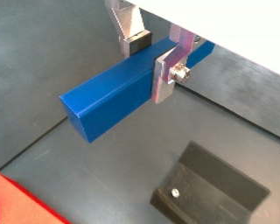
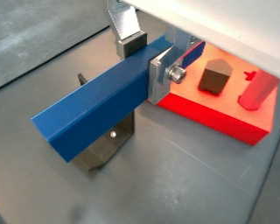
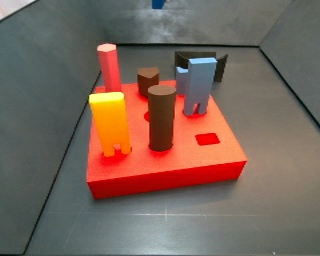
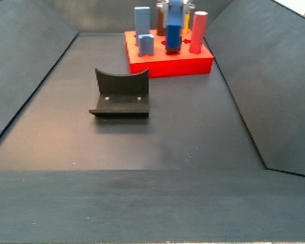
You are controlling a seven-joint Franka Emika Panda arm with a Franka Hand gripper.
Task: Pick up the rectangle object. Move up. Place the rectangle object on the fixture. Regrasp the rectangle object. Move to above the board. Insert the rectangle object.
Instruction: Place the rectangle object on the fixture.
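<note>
**Blue block held aloft, fixture below not yet used**

We see the gripper (image 1: pixel 154 61) pinching the rectangle object (image 1: pixel 113 98), a long blue block, near one of its ends. In both wrist views the silver fingers (image 2: pixel 163 77) press against its two long faces, and most of the block sticks out sideways past them, roughly level.

We judge the pick-up done and the lift done or nearly so: in both wrist views the block hangs clear of the dark floor, touching nothing beneath it. The fixture (image 4: pixel 119 92) stands bare in a side view, well apart from the red board (image 4: pixel 178 64), so placing the block on it has not yet happened. Regrasping, moving above the board and inserting are all left too.

The arm itself is mostly out of sight. In a side view only a small blue scrap (image 3: pixel 157 4) shows at the upper edge, likely the held block, which suggests the wrist is high above the floor. In a wrist view the fixture (image 1: pixel 210 185) lies below and a little aside from the block. Another wrist view shows the board (image 2: pixel 219 112) close by, with its dark peg (image 2: pixel 213 77) and red peg (image 2: pixel 258 91) standing in it.
</note>
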